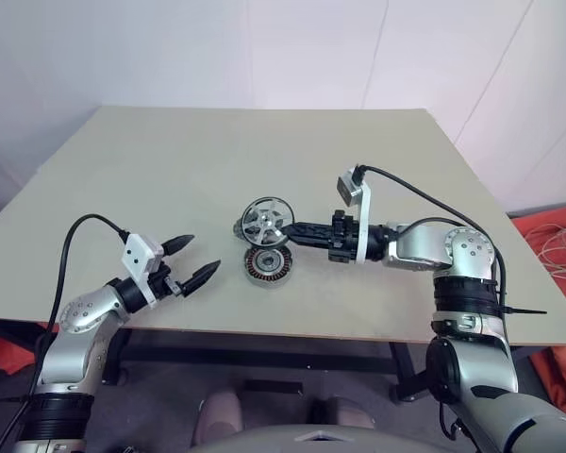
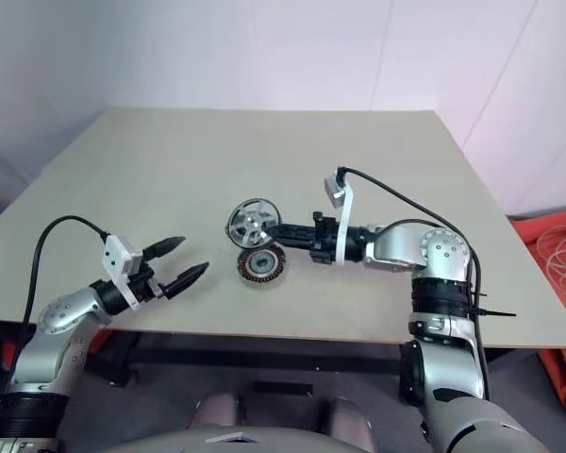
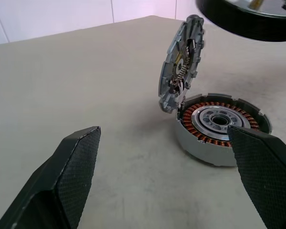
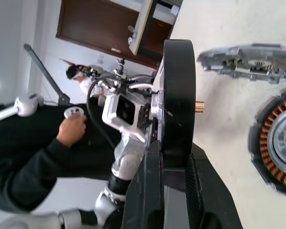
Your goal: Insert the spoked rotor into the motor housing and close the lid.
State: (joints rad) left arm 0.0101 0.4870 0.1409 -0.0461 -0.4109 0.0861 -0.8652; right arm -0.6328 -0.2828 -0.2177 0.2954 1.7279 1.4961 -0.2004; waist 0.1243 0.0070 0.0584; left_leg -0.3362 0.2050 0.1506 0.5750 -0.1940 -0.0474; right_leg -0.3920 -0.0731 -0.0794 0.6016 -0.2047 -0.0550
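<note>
The motor housing [image 1: 267, 265] is seen lying flat on the beige worktop [image 1: 170, 179], roughly midway between the left and right edges and nearer the front edge than the back, its copper-coloured windings and silver centre facing up. The lid [image 3: 180, 64] is seen standing nearly upright on its edge at the rim of the housing, on the side toward the back edge, tilted open with its inner face turned toward the housing; whether it is attached there cannot be told. The spoked rotor [image 1: 266, 222] is held clear of the worktop, above and just behind the housing, its dark rim pinched between the fingers of the right gripper [image 1: 281, 229], which are clenched on it. The rotor is carried roughly flat, its silver spokes visible from the head views, and in the right wrist view its dark rim [image 4: 178, 102] is seen edge-on with a small brass-coloured stub projecting from its centre toward the lid. The right arm is stretched level across the worktop from the right side. The left gripper [image 1: 190, 260] is held over the front-left part of the worktop, well apart from the housing, pointing toward it, its fingers [image 3: 62, 186] spread wide and grasping nothing. In the right wrist view, a person in a dark sleeve [image 4: 38, 157] is seen beyond the worktop, a hand [image 4: 72, 130] holding a small white controller.
</note>
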